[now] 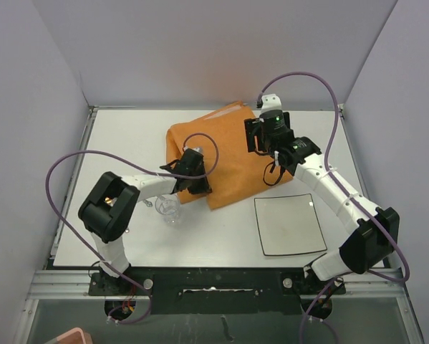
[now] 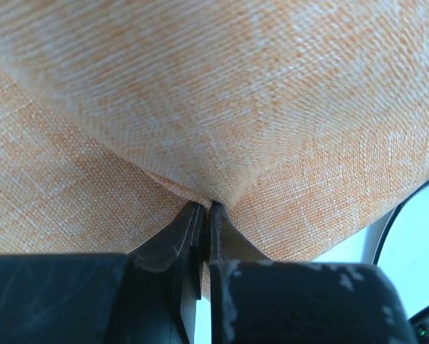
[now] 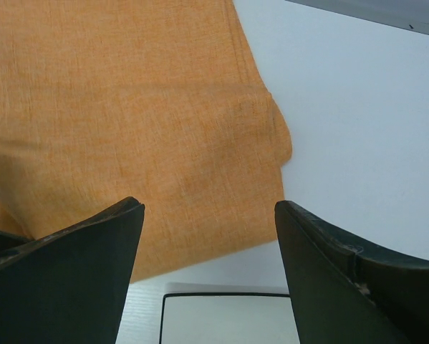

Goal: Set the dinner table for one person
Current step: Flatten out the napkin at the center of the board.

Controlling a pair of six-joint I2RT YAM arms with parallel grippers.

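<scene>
An orange cloth mat (image 1: pixel 228 154) lies at an angle on the white dinner table (image 1: pixel 128 136). My left gripper (image 1: pixel 199 185) is at the mat's near left edge and is shut on a pinch of the fabric. In the left wrist view the cloth (image 2: pixel 221 93) rises like a tent from the closed fingertips of the left gripper (image 2: pixel 205 206). My right gripper (image 1: pixel 261 140) hovers over the mat's right side, open and holding nothing. Its wrist view shows the right gripper (image 3: pixel 208 204) above the cloth's (image 3: pixel 128 107) right edge and bare table (image 3: pixel 357 107).
A square white plate (image 1: pixel 289 223) with a dark rim lies at the front right, just beyond the mat's near corner; its edge (image 3: pixel 228 319) shows below the right fingers. A clear glass (image 1: pixel 168 208) stands beside the left forearm. Grey walls enclose the table on three sides.
</scene>
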